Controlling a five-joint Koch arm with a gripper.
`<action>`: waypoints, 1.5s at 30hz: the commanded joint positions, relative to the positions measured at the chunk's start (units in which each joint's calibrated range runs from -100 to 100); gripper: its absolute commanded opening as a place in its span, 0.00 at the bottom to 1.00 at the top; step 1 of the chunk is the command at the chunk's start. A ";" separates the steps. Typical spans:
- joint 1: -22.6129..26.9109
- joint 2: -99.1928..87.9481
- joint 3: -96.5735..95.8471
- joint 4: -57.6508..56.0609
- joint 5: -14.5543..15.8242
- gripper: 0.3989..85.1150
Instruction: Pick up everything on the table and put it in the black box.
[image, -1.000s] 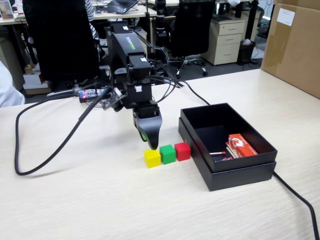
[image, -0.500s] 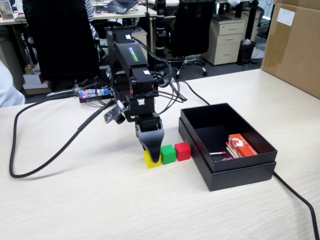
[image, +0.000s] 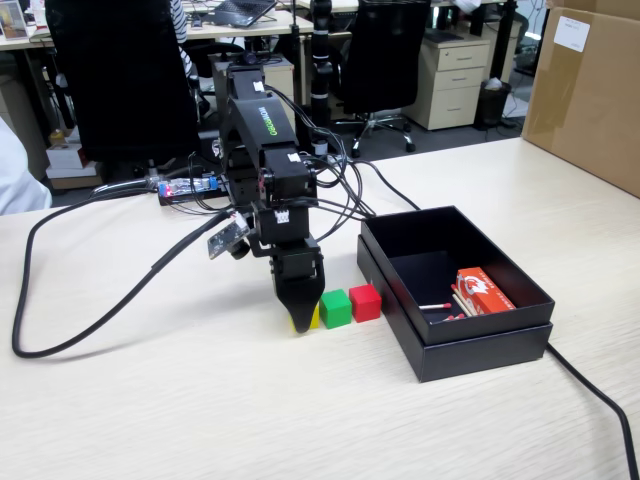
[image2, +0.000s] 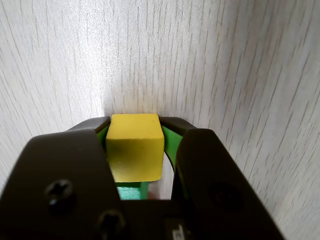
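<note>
My gripper (image: 300, 318) points straight down at the table and is shut on a yellow cube (image: 313, 319), which is mostly hidden behind the black fingers in the fixed view. In the wrist view the yellow cube (image2: 135, 147) sits squeezed between the two jaws of the gripper (image2: 135, 123), at table level. A green cube (image: 335, 308) and a red cube (image: 365, 302) stand in a row to the right of it. The black box (image: 455, 338) stands open further right. It holds a red matchbox (image: 483, 290) and loose matches (image: 440, 306).
Thick black cables (image: 110, 300) loop over the table left of the arm, and one (image: 590, 390) runs past the box's right side. A cardboard box (image: 590, 90) stands at the far right. Office chairs and desks are behind the table.
</note>
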 joint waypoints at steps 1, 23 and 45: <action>-0.24 -0.92 3.08 -0.91 0.49 0.01; 17.09 -27.42 14.87 -5.57 2.34 0.00; 19.54 10.21 25.93 -6.78 4.25 0.34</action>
